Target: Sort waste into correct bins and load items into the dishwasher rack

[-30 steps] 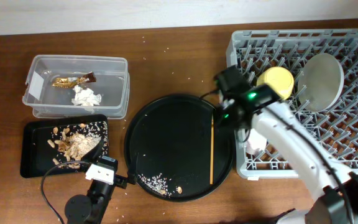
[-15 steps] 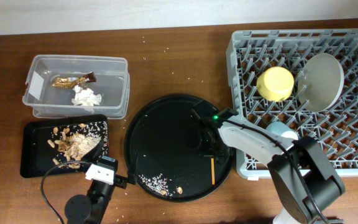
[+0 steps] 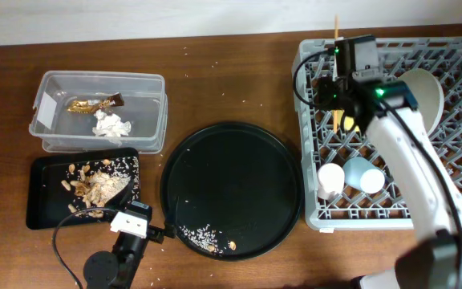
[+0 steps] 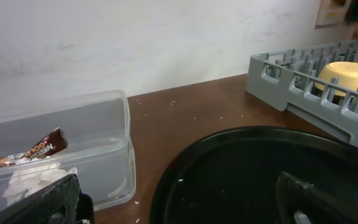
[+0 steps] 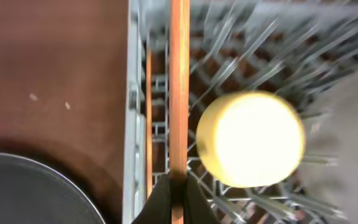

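My right gripper (image 3: 342, 74) hangs over the far-left corner of the grey dishwasher rack (image 3: 455, 201), shut on a gold-tan chopstick (image 5: 179, 93) whose tip pokes past the rack's far edge (image 3: 336, 24). A second chopstick (image 5: 148, 124) lies inside the rack by its left wall. The yellow bowl (image 5: 250, 138), grey-green plate (image 3: 422, 95), pink cup (image 3: 330, 178) and blue cup (image 3: 366, 174) sit in the rack. My left gripper (image 4: 179, 211) is open and empty at the front edge (image 3: 135, 218). The clear tub (image 3: 147, 88) holds the gold wrapper (image 3: 91, 103) and tissue (image 3: 111, 124). The flat black tray (image 3: 42, 193) holds food scraps (image 3: 95, 185).
The big round black tray (image 3: 231, 177) lies between the bins and the rack, with a few rice grains (image 3: 203, 234) at its front. A black cable loops at the front left by the left arm's base (image 3: 99, 269).
My right gripper took the chopstick off the round black tray and carried it up and back over the rack's far-left corner. The left arm has not moved.
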Robot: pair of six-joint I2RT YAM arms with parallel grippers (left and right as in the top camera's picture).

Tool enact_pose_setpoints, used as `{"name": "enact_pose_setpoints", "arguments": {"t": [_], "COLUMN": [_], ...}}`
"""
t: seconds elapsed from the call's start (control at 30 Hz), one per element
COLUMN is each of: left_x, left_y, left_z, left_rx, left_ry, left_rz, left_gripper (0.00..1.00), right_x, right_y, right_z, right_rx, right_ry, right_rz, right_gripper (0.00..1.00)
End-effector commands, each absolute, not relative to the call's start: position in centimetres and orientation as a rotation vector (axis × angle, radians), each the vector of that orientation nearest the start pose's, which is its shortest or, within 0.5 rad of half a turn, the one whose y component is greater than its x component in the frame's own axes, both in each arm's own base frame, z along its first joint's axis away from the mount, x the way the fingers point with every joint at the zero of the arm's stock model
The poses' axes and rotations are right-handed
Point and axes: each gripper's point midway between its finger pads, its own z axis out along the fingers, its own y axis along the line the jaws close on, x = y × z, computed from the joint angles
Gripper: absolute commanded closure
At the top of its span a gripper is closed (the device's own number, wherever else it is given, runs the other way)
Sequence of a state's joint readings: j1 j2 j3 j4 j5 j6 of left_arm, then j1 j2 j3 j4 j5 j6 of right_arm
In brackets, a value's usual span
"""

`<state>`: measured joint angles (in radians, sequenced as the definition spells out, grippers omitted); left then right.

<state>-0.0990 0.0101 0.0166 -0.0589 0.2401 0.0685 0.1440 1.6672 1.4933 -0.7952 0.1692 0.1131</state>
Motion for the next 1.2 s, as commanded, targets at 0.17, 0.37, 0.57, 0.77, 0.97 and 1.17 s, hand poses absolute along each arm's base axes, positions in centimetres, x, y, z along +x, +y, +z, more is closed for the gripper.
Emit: {"name": "enact_pose_setpoints", "arguments": {"t": [0.17,0.37,0.57,0.77,0.97,1.17], "left_x": [23.6,23.6,23.6,23.6,23.6,23.6], "left_y": [-6.6,-6.6,-6.6,-6.6,-6.6,-6.6], "left_z": [16.3,16.3,16.3,16.3,16.3,16.3], "left_rx": [0.340,0.340,0.340,0.340,0.340,0.340], "left_ry": [1.591,1.591,1.591,1.591,1.591,1.591], "left_rz": [-0.216,-0.216,-0.216,-0.216,-0.216,-0.216], "left_gripper": [0.01,0.01,0.00,0.01,0.01,0.01], "right_x": [41.9,30.8,20.1,15.0,15.3,17.8], "right_y": [4.7,8.2,8.5,4.6,1.7,-0.5], "right_z": [21.7,37.2,44.7,43.7,41.5,32.0], "right_rx": [-0.027,-0.178,-0.298,-0.252,-0.120,0.074], "right_ry": [2.561,2.256,1.949,1.956,1.965,1.862], "right_rz": [-0.016,0.131,0.296,0.226,0.072,-0.011], "right_gripper": [0.50,0.01,0.01,0.01,0.01,0.01]}}
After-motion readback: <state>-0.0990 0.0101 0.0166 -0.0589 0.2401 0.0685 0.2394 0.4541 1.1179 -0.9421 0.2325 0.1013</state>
